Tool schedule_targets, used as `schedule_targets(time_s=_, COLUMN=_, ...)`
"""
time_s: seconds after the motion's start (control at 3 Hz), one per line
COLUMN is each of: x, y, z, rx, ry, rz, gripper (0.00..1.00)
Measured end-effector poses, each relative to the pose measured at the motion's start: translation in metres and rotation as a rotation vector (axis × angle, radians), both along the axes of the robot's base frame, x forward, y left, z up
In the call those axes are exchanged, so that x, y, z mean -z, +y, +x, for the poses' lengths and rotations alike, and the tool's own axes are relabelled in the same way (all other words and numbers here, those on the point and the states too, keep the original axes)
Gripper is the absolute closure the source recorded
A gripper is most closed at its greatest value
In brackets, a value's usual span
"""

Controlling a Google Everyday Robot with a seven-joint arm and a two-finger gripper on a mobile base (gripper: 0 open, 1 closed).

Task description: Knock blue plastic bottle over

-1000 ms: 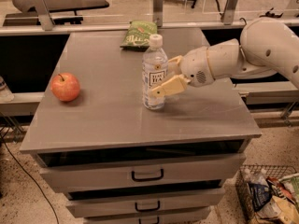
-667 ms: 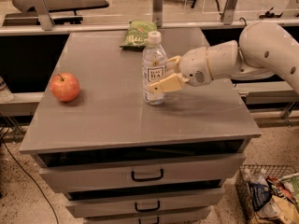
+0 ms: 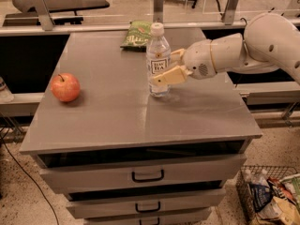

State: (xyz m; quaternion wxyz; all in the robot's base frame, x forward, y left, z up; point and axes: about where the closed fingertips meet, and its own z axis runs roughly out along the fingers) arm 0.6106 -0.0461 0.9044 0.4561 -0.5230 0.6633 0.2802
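The blue plastic bottle stands upright near the middle of the grey cabinet top. It is clear, with a white cap and a white-and-dark label. My gripper reaches in from the right on a white arm. Its tan fingers are spread: the near finger lies against the bottle's lower front right, and the far finger sits just behind the bottle's right side. A red apple sits at the left of the top, far from the gripper.
A green snack bag lies at the back edge, just behind the bottle. The cabinet has drawers below its front. A wire basket of packets stands on the floor at lower right. Rails and desks run behind.
The bottle has slid toward the back of the top and slightly right, still upright, with the gripper moving along against it. The apple has not moved.
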Motion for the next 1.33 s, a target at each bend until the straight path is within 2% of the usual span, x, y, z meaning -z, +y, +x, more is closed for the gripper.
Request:
schedule_targets(time_s=0.33, x=-0.009, y=-0.003, z=0.008, rx=0.018, ry=-0.014, rz=-0.091, gripper=1.00)
schedule_targets(time_s=1.0, x=0.008, y=-0.016, z=0.017, rx=0.059, ry=0.018, rz=-0.468, gripper=1.00)
schedule_targets(time_s=1.33, x=0.024, y=-0.028, z=0.019, rx=0.088, ry=0.051, rz=-0.618, gripper=1.00)
